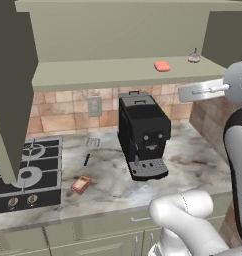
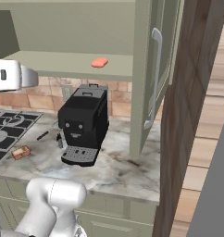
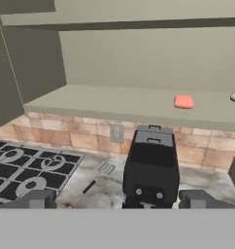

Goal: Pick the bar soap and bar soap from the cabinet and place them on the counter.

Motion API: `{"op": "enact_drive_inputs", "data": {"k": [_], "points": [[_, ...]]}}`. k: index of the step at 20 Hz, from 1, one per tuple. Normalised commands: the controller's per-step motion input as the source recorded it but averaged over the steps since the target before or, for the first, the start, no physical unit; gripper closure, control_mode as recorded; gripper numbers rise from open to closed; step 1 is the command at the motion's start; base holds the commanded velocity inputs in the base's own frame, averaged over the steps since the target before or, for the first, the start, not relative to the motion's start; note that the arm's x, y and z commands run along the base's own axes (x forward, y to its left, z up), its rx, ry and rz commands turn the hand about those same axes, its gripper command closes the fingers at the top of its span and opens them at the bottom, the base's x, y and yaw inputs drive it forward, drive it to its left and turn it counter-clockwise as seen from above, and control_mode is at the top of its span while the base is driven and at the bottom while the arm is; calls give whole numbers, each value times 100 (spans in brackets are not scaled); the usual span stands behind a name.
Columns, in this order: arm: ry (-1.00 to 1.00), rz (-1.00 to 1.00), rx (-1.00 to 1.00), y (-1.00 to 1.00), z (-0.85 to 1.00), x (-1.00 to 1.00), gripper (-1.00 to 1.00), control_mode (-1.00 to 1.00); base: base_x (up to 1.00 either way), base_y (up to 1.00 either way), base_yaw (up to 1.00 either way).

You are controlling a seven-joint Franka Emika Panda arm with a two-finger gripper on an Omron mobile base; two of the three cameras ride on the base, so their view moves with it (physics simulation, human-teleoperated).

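Note:
The cabinet point(image 1: 118, 75) stands open. On its shelf lies the coral-red bar soap point(image 1: 162, 66) point(image 2: 99, 62) point(image 3: 183, 101), right of the middle. The orange-brown bar soap point(image 1: 81, 184) point(image 2: 20, 152) rests on the counter point(image 1: 193, 165), close to the hob's front corner. My gripper point(image 1: 185, 93) point(image 3: 118, 200) hovers at about shelf height, out in front of the cabinet and well back from the red soap. Its fingers point(image 3: 39, 199) stand wide apart with nothing between them.
A black coffee machine point(image 1: 143, 135) stands on the counter below the shelf. A black gas hob point(image 1: 28, 170) is at the left and a spatula point(image 1: 89, 152) lies beside it. A small pale knob-topped item point(image 1: 194, 57) sits at the shelf's right end. The open cabinet door point(image 2: 153, 78) juts out at the right.

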Motion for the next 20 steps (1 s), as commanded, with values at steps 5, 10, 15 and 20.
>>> {"op": "enact_drive_inputs", "data": {"k": [5,10,15,20], "points": [[-1,-26,3,-35,-12,0,-100,-100,0,0,0],[-1,-26,4,-22,-1,2,-100,-100,0,0,0],[-1,-6,5,-9,15,16,-100,-100,0,0,0],[0,-1,2,-13,5,23,-100,-100,0,0,0]]}}
